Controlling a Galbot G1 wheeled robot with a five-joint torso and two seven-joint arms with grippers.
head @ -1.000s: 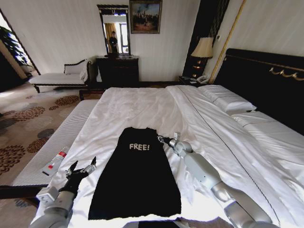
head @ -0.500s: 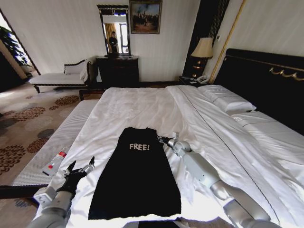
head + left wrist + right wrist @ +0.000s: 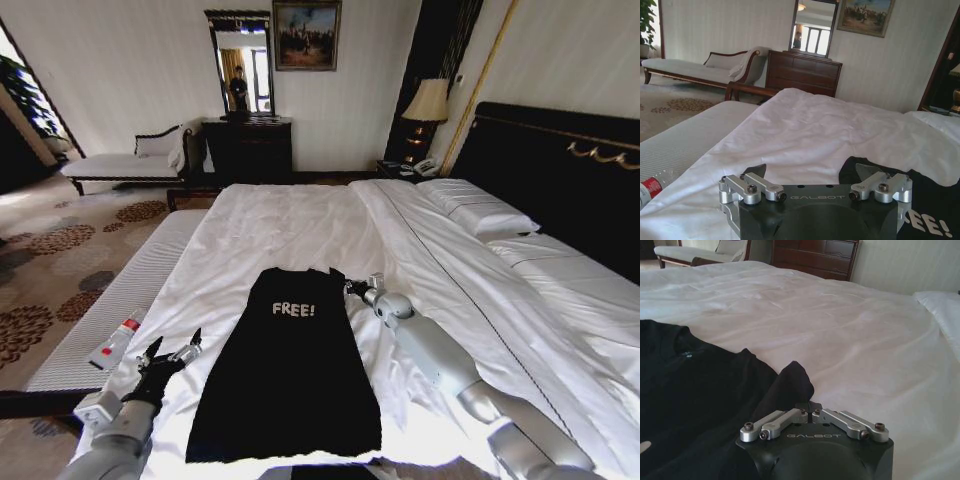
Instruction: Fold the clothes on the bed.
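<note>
— While the black T-shirt (image 3: pixel 284 372) lies flat on the bed (image 3: pixel 300 225), where exactly does it sit?
— Near the long side of the bed closest to the robot, on the white sheet, its white "FREE!" lettering (image 3: pixel 293 309) facing up and its collar end toward twelve o'clock in the head view. Both side edges run straight, with no sleeve spread out to either side.
— And the right gripper (image 3: pixel 345 287)?
— At about two o'clock from the lettering, at the shirt's upper right corner. In the right wrist view its fingers (image 3: pixel 782 419) are drawn together on a raised fold of black cloth (image 3: pixel 792 382), pinching it up off the sheet.
— The left gripper (image 3: pixel 170 352)?
— At about eight o'clock from the lettering, just beside the shirt's left edge and apart from it. Its fingers (image 3: pixel 758 186) are spread wide with nothing between them.
— Anything else nearby?
— A plastic bottle (image 3: pixel 116 341) with a red label lies on the striped bench (image 3: pixel 100 300) at nine o'clock.
</note>
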